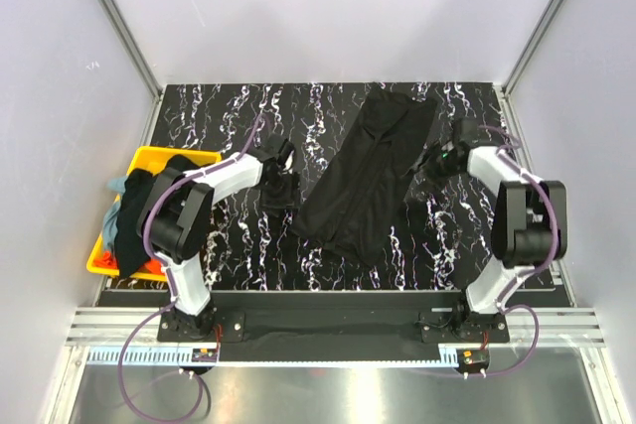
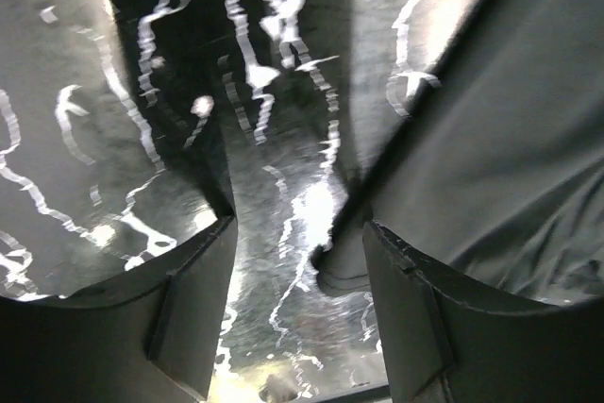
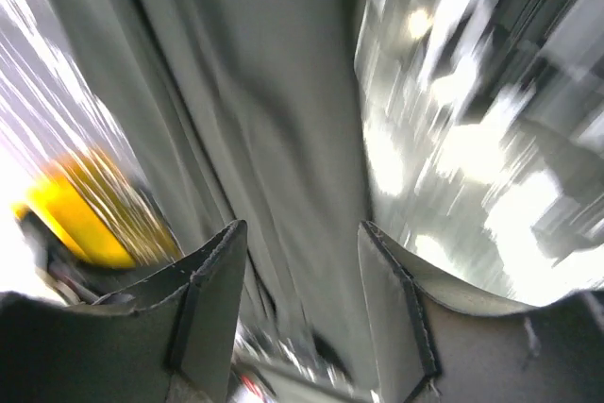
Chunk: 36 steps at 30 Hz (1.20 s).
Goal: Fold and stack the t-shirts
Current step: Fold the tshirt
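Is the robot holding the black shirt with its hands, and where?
No, nothing is held. The left gripper is open beside the black t-shirt's edge; the right gripper is open too, with the shirt below it, not pinched.

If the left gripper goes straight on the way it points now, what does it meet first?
Probably the bare table, just beside the edge of the black t-shirt; depth is unclear.

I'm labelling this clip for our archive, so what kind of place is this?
Most likely a robotics lab test cell, not a home: two robot arms bolted to a metal rail, plain pale panels in aluminium framing around a marbled black table, and a yellow bin of shirts.
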Available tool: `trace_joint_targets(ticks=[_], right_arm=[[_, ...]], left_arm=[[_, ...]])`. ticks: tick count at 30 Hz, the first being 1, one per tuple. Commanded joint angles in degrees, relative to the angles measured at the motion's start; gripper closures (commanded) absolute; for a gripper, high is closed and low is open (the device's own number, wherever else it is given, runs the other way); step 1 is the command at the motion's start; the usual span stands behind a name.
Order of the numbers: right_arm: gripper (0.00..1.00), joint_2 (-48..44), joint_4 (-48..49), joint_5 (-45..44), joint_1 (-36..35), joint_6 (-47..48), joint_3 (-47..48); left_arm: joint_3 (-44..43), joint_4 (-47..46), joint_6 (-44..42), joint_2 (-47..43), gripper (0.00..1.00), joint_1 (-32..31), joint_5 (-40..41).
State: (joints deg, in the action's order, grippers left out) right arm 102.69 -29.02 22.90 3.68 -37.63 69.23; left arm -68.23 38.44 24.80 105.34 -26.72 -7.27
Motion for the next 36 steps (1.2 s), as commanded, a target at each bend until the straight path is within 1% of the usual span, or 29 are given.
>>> trace_joint_targets(ticks=[1, 2, 3, 4, 5, 6, 7, 8, 10, 11, 12, 13, 15, 17, 18, 19, 21, 22, 23, 24, 25, 26, 27, 28, 30, 31, 33, 34, 36], right_arm=[[0.43, -8.97, 1.33, -2.41, -7.45, -4.1, -9.18], [0.43, -10.83, 1.76, -2.94, -10.51, -5.34, -14.34], [0.44, -13.98, 2.64, -2.86, -11.67, -7.18, -16.48], [0.44, -15.23, 2.82, -2.68, -12.9, -8.07, -19.98], [0.45, -16.37, 3.0, -2.07, -14.65, -8.51, -21.14], [0.46, -18.56, 2.91, -2.24, -15.37, -8.95, -22.11], [0.48, -19.71, 2.74, -2.59, -15.89, -9.13, -23.95], [0.49, -20.86, 2.47, -3.29, -16.6, -9.13, -24.58], [0.49, -23.59, -0.15, -8.72, -16.6, -7.38, -24.5], [0.5, -24.29, -2.25, -11.62, -16.6, -6.68, -23.89], [0.5, -24.82, -3.23, -12.25, -16.52, -5.19, -23.18], [0.5, -24.82, -3.85, -12.43, -16.51, -4.39, -21.0], [0.52, -23.25, -4.3, -12.7, -16.51, -1.59, -18.01], [0.56, -21.41, -4.38, -13.4, -16.51, 0.18, -12.3], [0.59, -19.05, -4.38, -13.49, -16.51, 1.58, -10.1], [0.6, -17.72, -4.3, -13.66, -16.51, 2.29, -5.56], [0.61, -12.82, -4.12, -15.33, -16.51, 3.96, -1.05], [0.61, -11.04, -4.29, -15.86, -16.51, 4.4, 2.97], [0.61, -9.02, -4.64, -16.12, -16.51, 4.93, 5.02], [0.61, -5.18, -4.82, -16.13, -16.51, 5.89, 6.78], [0.61, -2.96, -5.52, -16.39, -16.51, 6.07, 10.19], [0.6, -0.94, -7.01, -17.0, -16.51, 6.34, 12.05], [0.57, 3.08, -7.37, -16.92, -16.51, 7.38, 13.55], [0.55, 4.95, -7.46, -16.66, -16.43, 8.18, 16.35], [0.54, 10.04, -7.55, -15.95, -16.08, 10.64, 19.26], [0.55, 11.63, -7.63, -15.86, -15.9, 11.69, 22.67], [0.6, 16.21, -7.99, -16.21, -15.37, 13.8, 26.11], [0.64, 17.7, -8.25, -16.74, -15.11, 14.33, 29.52], [0.66, 22.52, -10.26, -17.44, -14.41, 15.12, 33.23]], left_arm=[[2.13, -4.86, 1.31, 0.39, 0.39, -1.84, -2.93], [2.57, -5.04, 1.48, 0.22, 0.4, -2.28, -2.58], [3.44, -5.73, 1.48, 0.13, 0.43, -3.15, -2.58], [3.8, -6.09, 1.66, 0.13, 0.48, -3.68, -3.71], [4.32, -6.61, 1.92, 0.13, 0.59, -4.13, -4.59], [5.64, -7.75, 2.18, -0.04, 0.65, -5.09, -5.55], [6.43, -8.2, 3.49, -0.48, 0.74, -5.71, -5.65], [7.4, -8.38, 4.2, -1.79, 0.86, -6.32, -5.22], [10.91, -8.99, 7.09, -3.9, 0.96, -9.04, -3.12], [12.23, -9.25, 8.06, -6.44, 0.98, -10.1, -2.58], [14.76, -9.69, 9.21, -7.85, 1.0, -12.19, -1.79], [16.09, -9.96, 11.57, -9.26, 1.0, -13.17, -0.13], [20.04, -11.79, 13.69, -13.57, 1.0, -16.15, 0.15], [22.34, -12.68, 17.29, -17.26, 1.0, -17.66, 1.11], [24.44, -13.81, 18.52, -18.49, 1.0, -19.14, 1.2], [25.33, -14.17, 20.45, -19.63, 1.0, -19.85, 1.81], [27.0, -14.27, 21.87, -22.1, 1.0, -21.09, 2.87], [27.61, -14.35, 23.09, -23.67, 0.98, -21.35, 3.74], [27.97, -14.35, 23.63, -24.47, 0.91, -21.53, 4.1], [28.67, -14.35, 23.98, -25.18, 0.8, -21.62, 4.28], [28.94, -14.44, 24.24, -26.58, 0.72, -21.62, 4.71], [29.11, -14.35, 24.16, -27.2, 0.61, -21.62, 5.07], [29.03, -14.18, 23.81, -27.9, 0.57, -21.62, 5.42], [28.85, -14.09, 23.11, -29.21, 0.55, -21.62, 6.2], [27.54, -13.22, 21.53, -30.28, 0.54, -21.62, 7.09], [27.01, -12.86, 21.09, -31.15, 0.54, -21.62, 7.09], [24.64, -11.46, 19.85, -31.6, 0.54, -21.62, 7.09], [23.68, -10.76, 18.72, -31.69, 0.54, -21.62, 8.83], [20.6, -7.95, 17.83, -31.6, 0.54, -21.53, 10.25]])
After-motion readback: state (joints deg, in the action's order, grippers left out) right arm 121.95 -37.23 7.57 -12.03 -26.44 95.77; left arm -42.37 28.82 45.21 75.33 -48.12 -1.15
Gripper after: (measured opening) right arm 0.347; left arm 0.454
